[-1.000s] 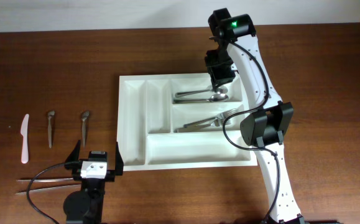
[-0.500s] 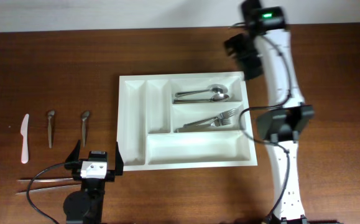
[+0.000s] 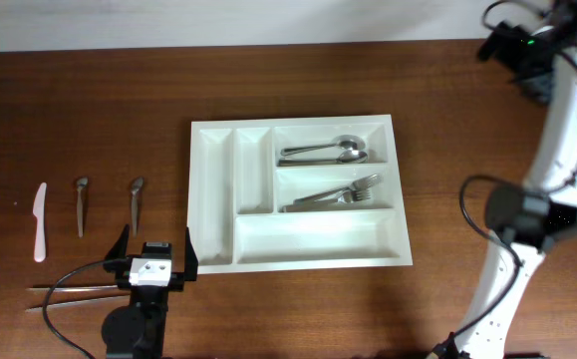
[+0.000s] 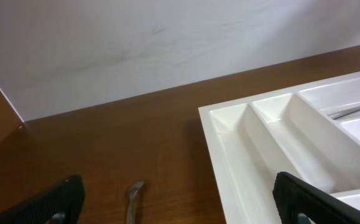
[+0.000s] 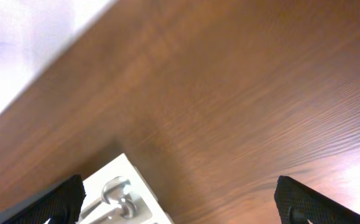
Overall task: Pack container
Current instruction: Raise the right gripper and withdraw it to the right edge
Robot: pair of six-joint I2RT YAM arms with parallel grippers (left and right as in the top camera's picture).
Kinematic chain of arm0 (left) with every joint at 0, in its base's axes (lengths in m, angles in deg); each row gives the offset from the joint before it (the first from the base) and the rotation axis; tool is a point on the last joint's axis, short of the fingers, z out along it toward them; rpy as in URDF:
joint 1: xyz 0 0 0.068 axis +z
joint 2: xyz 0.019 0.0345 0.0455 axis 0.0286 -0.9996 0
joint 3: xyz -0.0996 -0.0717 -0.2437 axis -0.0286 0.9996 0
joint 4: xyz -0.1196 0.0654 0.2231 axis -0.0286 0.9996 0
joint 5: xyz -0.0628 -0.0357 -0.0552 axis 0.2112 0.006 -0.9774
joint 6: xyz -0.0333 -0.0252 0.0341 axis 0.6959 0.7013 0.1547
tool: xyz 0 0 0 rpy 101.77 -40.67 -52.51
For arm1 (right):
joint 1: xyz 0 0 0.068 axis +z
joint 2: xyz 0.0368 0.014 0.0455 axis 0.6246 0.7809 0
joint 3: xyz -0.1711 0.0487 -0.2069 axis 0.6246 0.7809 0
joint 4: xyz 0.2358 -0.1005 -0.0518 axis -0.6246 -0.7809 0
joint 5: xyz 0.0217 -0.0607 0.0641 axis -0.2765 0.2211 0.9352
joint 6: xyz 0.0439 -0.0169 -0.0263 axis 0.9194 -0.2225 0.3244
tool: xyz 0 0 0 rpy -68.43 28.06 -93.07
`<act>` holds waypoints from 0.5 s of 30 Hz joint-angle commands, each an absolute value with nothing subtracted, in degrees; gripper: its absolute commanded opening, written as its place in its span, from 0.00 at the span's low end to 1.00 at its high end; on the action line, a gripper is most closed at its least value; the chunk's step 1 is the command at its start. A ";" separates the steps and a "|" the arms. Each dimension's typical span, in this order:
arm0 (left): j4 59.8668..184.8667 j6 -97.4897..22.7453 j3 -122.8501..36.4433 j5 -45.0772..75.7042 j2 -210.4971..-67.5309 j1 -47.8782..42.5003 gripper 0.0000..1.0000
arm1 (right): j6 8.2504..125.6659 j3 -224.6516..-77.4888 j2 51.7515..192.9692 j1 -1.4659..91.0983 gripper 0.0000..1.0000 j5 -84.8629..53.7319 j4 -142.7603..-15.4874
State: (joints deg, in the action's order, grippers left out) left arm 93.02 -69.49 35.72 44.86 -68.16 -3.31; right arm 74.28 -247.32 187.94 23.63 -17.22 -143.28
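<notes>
Container: white, rectangular, smooth plastic, five-compartment

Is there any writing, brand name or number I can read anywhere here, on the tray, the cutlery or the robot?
None is readable.
The white tray and the spoons and forks in it show no lettering.
Small dark marks on the left hand are too small to read.

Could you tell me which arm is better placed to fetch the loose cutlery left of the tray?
Probably left: the left pincer, open, sits near the grey metal utensil, left of the large white plastic cutlery tray. The right pincer is beyond the tray's opposite side.
</notes>
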 commanded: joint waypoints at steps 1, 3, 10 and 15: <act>92.85 -68.92 36.16 44.21 -67.71 -2.96 0.99 | 65.12 -243.78 177.41 22.36 0.99 -20.95 -143.70; 92.85 -68.92 36.14 44.21 -67.71 -2.96 0.99 | 64.12 -238.27 172.60 21.64 0.99 -20.84 -143.68; 92.85 -68.92 36.14 44.21 -67.71 -2.96 0.99 | 60.14 -206.42 154.41 21.27 0.99 -26.61 -143.68; 92.85 -68.92 36.16 44.21 -67.71 -2.96 0.99 | 58.98 -188.65 149.30 21.27 0.99 -28.58 -140.14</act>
State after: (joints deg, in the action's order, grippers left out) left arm 93.02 -69.49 35.72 44.86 -68.14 -3.31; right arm 61.43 -195.34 150.50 21.46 -25.63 -141.91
